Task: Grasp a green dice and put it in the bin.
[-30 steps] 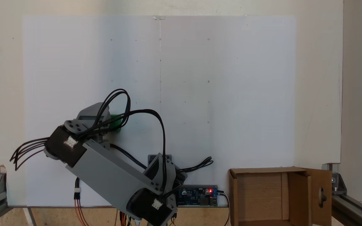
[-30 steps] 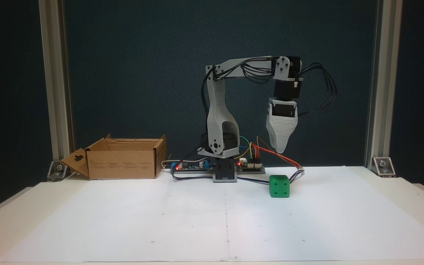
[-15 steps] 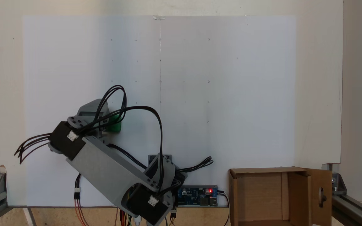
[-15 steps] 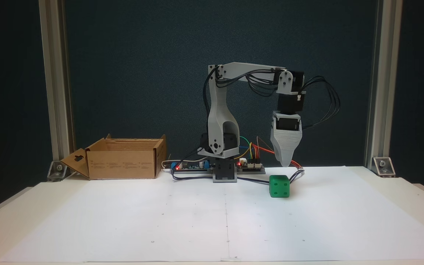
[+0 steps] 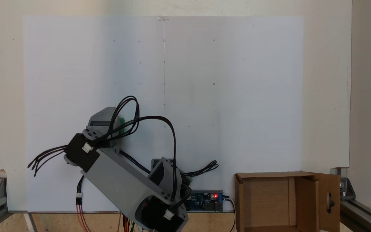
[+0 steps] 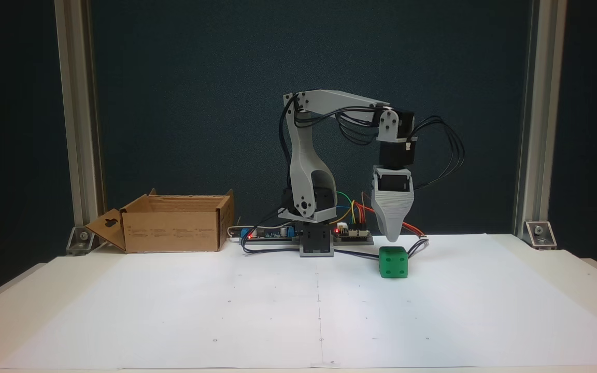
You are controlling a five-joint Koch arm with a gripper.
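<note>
Just below the hand (image 6: 392,238), the green dice (image 6: 394,262) on white paper, hand's opening unclear

One fixed view looks straight down on the worktop (image 5: 237,80) from high above. The other stands low at the front edge, facing the arm's base. Both fixed views share the white sheet (image 6: 226,311).
</note>
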